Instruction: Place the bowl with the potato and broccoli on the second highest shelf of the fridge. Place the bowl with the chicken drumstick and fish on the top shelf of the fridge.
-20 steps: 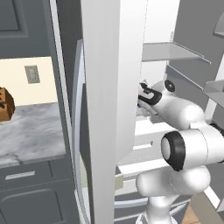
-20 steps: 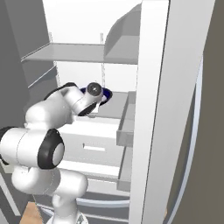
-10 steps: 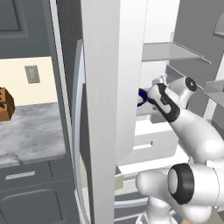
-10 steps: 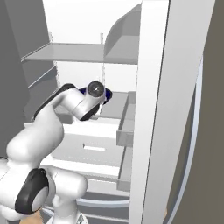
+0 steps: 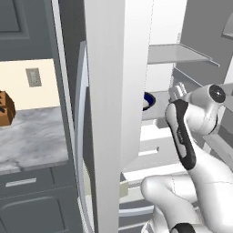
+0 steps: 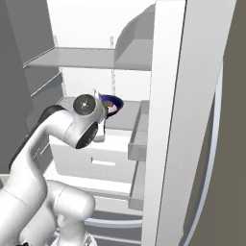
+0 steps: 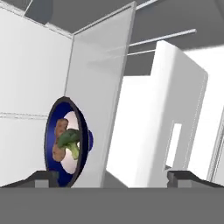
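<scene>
Here the blue bowl (image 7: 65,142) is seen resting on the second shelf (image 6: 122,120) of the open fridge, just under the top shelf (image 6: 77,57). Inside the bowl, the potato (image 7: 59,135) and broccoli (image 7: 70,140) lie touching each other. The tool (image 7: 111,177) is held just in front of the bowl with its tips spread wide apart and nothing gripped between them. The arm (image 5: 186,136) is seen reaching into the fridge beside the bowl.

Base views flank fridge (image 5: 113,91) — hand view close, rolled sideways
</scene>
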